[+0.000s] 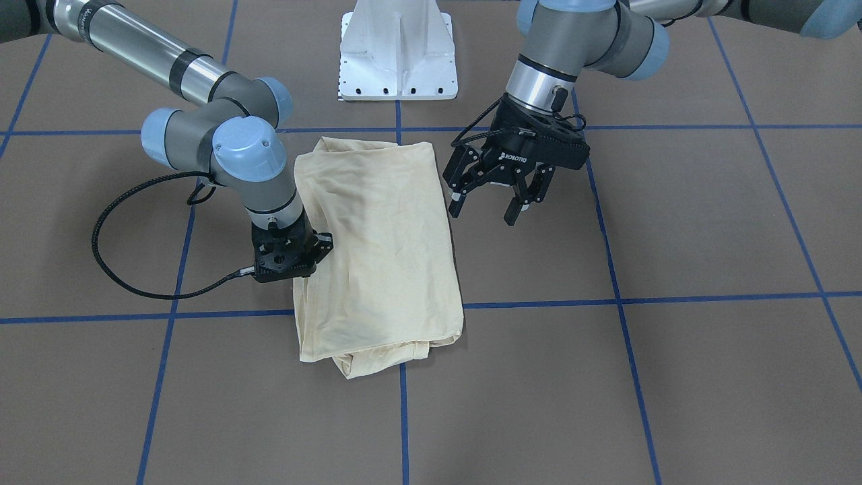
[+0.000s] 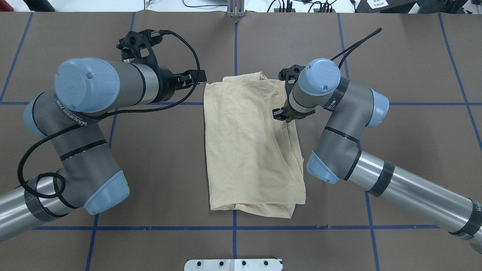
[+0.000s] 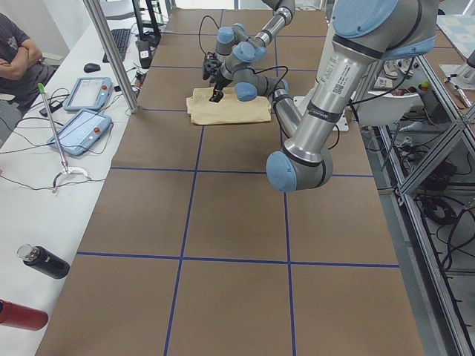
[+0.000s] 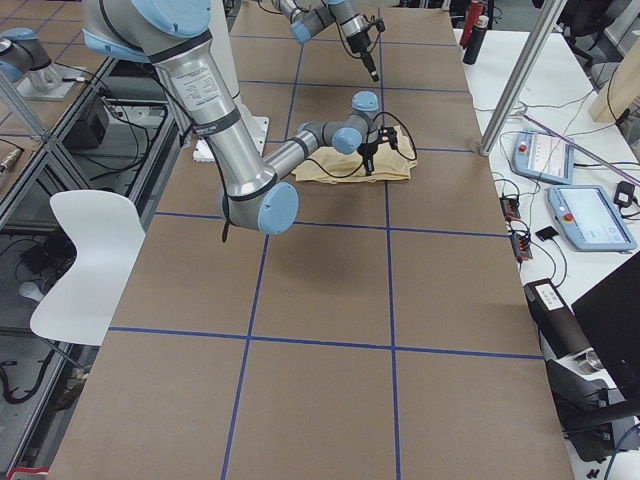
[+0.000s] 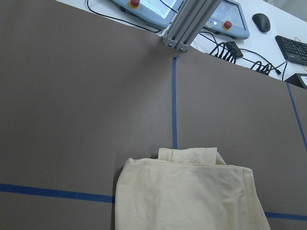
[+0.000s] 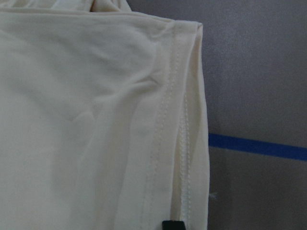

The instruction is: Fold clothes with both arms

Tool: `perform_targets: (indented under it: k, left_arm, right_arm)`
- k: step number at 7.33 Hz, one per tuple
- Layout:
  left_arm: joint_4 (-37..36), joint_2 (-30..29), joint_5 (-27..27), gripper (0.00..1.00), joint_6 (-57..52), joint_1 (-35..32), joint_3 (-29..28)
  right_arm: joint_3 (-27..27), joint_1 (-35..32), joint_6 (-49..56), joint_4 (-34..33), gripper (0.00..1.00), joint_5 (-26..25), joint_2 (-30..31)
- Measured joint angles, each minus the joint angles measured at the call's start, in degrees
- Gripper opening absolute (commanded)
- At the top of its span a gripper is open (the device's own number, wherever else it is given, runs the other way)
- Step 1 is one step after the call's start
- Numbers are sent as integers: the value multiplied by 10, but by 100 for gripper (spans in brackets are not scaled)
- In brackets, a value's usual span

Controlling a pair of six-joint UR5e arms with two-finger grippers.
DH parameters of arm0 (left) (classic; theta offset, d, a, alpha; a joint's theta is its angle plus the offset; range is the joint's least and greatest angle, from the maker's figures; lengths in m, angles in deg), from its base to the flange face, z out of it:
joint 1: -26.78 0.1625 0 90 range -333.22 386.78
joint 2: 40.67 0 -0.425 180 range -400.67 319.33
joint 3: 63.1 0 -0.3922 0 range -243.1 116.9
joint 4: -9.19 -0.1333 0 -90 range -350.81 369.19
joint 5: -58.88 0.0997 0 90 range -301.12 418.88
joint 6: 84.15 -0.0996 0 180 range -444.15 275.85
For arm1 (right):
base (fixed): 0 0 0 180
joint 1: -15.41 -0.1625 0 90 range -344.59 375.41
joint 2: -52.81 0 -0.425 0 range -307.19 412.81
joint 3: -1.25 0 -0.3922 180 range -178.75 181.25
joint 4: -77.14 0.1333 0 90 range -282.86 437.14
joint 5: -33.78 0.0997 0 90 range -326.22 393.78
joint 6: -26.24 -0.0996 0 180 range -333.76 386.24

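The pale cream T-shirt [image 1: 377,249] [image 2: 248,150] lies folded into a long rectangle at mid-table, plain side up. My right gripper [image 1: 291,259] [image 2: 282,113] points straight down on the shirt's edge on my right. In the right wrist view one black fingertip [image 6: 172,224] sits on the stitched hem [image 6: 184,143], so it looks shut on that edge. My left gripper [image 1: 483,210] [image 2: 199,77] hovers open beside the shirt's far corner on my left, touching nothing. The left wrist view shows the shirt's end [image 5: 187,196] below it.
The white pedestal base [image 1: 399,60] stands at the robot's side of the table. Blue tape lines cross the brown surface. A bench with teach pendants [image 3: 85,111], bottles [image 3: 44,261] and a seated person [image 3: 15,52] runs along the far side. An aluminium post [image 5: 184,24] rises there.
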Motion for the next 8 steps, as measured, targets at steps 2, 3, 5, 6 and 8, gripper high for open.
perform_targets:
  k: [2,3,5,6,8]
  left_arm:
    - [0,0,0,100,0,-1,0]
    - [0,0,0,100,0,-1,0]
    - [0,0,0,100,0,0,0]
    - [0,0,0,100,0,0,0]
    - [0,0,0,100,0,0,0]
  right_arm:
    - [26,-2,0,54,27,1,-2]
    - [45,-4,-1,94,27,2,-2]
    - [53,-14,-1,120,27,23,-1]
    - [49,-22,-1,121,27,39,0]
    - [42,-29,-3,120,27,56,1]
